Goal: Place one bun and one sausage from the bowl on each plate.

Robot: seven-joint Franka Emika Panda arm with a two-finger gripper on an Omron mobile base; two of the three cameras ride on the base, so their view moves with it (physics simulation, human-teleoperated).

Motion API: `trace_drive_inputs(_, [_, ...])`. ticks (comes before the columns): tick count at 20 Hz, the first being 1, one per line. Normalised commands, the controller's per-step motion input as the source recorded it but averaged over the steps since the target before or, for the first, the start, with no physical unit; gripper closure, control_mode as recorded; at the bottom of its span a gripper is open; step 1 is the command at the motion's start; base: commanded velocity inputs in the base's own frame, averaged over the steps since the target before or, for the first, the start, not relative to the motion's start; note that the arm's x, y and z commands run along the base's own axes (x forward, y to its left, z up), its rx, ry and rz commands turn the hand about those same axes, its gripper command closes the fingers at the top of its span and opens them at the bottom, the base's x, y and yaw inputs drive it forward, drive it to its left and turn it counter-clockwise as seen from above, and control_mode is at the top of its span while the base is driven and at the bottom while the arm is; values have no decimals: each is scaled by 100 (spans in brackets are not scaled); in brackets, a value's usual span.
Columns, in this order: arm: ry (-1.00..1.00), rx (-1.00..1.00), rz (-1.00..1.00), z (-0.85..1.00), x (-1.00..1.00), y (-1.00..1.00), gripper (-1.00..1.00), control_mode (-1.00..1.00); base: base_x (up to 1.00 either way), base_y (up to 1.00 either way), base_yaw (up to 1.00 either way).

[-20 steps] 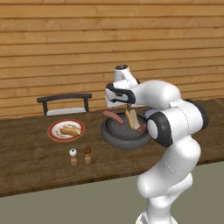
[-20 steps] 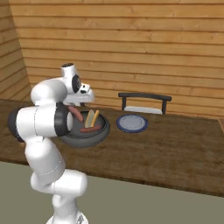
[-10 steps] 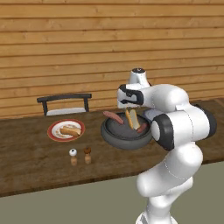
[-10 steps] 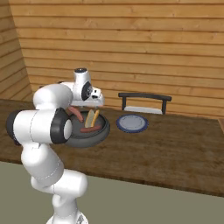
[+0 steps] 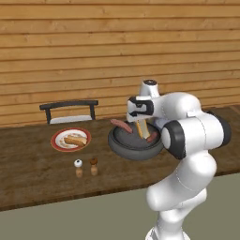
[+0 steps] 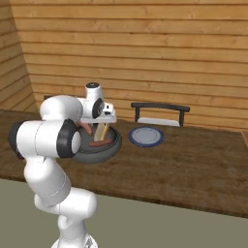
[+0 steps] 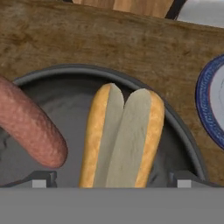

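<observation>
The arm is bent over the dark grey bowl (image 5: 133,146), which sits on the wooden surface (image 5: 33,171) about midway between the two plates. Its fingers (image 7: 111,178) are spread wide with nothing in their grasp, and from the hand's own camera the two tips stand on either side of the near end of a split bun (image 7: 122,135) lying in the bowl, without touching it. The bun runs straight away from the hand. A sausage (image 7: 28,124) lies beside it to the left in that view, clear of the fingers. In the left base view a sausage (image 5: 122,125) rests over the bowl's far left rim. The red-rimmed plate (image 5: 57,144) to the left holds a bun (image 5: 75,140). The blue-grey plate (image 6: 146,137) lies right of the bowl, just beside it.
</observation>
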Motion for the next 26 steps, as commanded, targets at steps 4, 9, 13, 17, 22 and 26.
trace_drive_inputs(4, [0, 0, 0, -26, 0, -4, -100, -100, 0, 0, 0])
trace_drive_inputs(9, [0, 0, 0, -22, 0, -5, -100, -100, 0, 0, 0])
trace_drive_inputs(13, [0, 0, 0, -24, 0, -2, -100, -100, 0, 0, 0])
trace_drive_inputs(17, [0, 0, 0, -22, 0, 0, -100, -100, 0, 0, 0])
trace_drive_inputs(22, [0, 0, 0, -20, 0, 0, 100, -100, 0, 0, 0])
trace_drive_inputs(26, [0, 1, 0, -4, 0, -5, 100, -100, 0, 0, 0])
